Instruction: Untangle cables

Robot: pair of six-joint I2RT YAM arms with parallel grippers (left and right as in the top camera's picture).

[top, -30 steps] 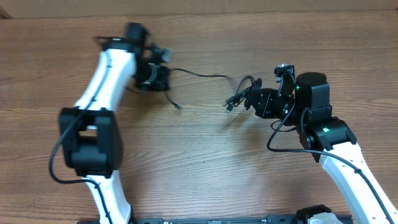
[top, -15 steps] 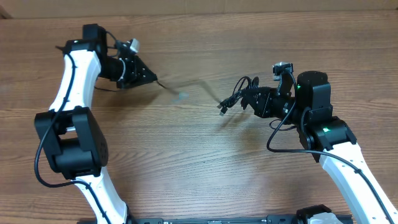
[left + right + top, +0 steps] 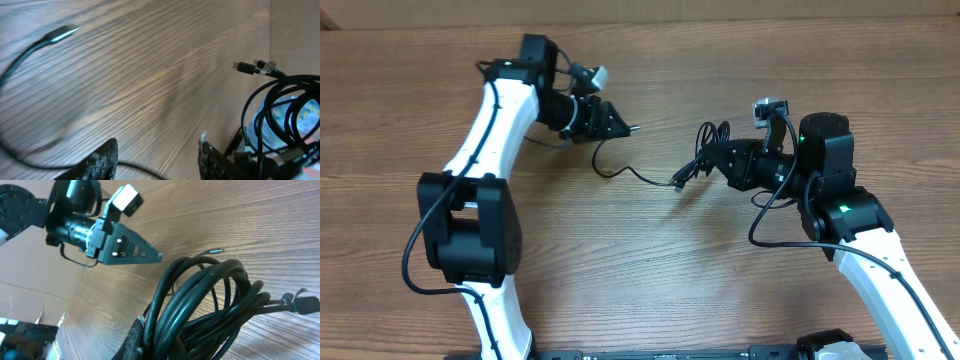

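The cables show as a knotted black bundle [image 3: 712, 150] with my right gripper [image 3: 724, 160] shut on it. In the right wrist view the loops [image 3: 210, 305] press against one finger [image 3: 139, 339]. Silvery plug ends [image 3: 301, 303] stick out of the bundle. One loose strand [image 3: 638, 176] runs from the bundle across the table and curls below my left gripper [image 3: 626, 127]. In the left wrist view that gripper [image 3: 158, 140] stands open. The strand [image 3: 145, 173] lies on the wood low between the fingers, touching neither. Its silvery plug [image 3: 62, 33] lies at the upper left.
The table is brown wood [image 3: 620, 260]. A cardboard wall [image 3: 297, 30] stands along its far edge. Thick black wires run along both white arms [image 3: 880, 270]. The left arm [image 3: 485, 130] reaches in from the left side.
The left gripper swung left, then back right toward the bundle, and its jaws opened. The strand it held now lies loose and curled on the table. The right gripper kept hold of the bundle.
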